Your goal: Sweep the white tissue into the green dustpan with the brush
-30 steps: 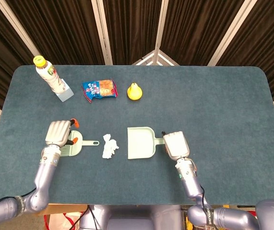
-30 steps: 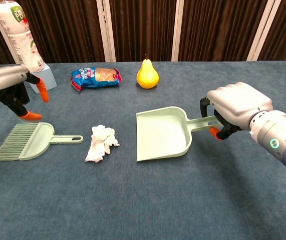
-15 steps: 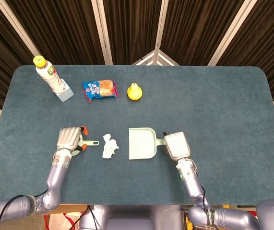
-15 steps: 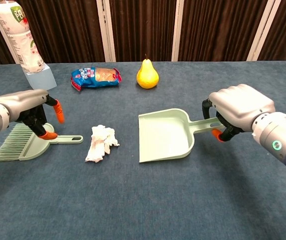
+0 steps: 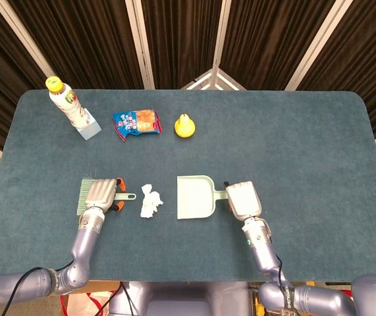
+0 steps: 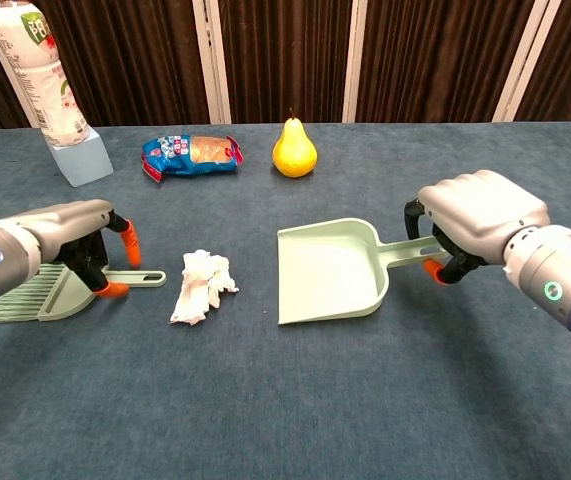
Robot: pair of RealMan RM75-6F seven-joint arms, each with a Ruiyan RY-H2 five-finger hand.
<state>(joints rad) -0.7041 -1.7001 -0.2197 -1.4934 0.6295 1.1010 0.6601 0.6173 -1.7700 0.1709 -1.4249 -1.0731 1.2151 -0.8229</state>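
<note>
The white tissue (image 5: 150, 201) (image 6: 202, 285) lies crumpled on the blue cloth between brush and dustpan. The light green brush (image 5: 83, 195) (image 6: 45, 297) lies flat at the left, its handle (image 6: 140, 278) pointing toward the tissue. My left hand (image 5: 102, 192) (image 6: 70, 235) hovers over the brush where handle meets head, its orange fingertips (image 6: 130, 243) spread to either side of the handle without closing on it. The green dustpan (image 5: 195, 197) (image 6: 330, 270) sits right of the tissue, mouth facing it. My right hand (image 5: 242, 199) (image 6: 480, 215) grips the dustpan's handle (image 6: 405, 247).
Along the back left stand a bottle (image 5: 66, 102) (image 6: 40, 70) on a pale blue block (image 6: 80, 160), a blue snack bag (image 5: 135, 122) (image 6: 192, 155) and a yellow pear (image 5: 185, 126) (image 6: 294, 150). Dark curtains hang behind the table's far edge.
My left hand has travelled right and down from beside the brush's bristles to over its handle. The dustpan has shifted slightly right with my right hand. Brush and tissue have stayed put.
</note>
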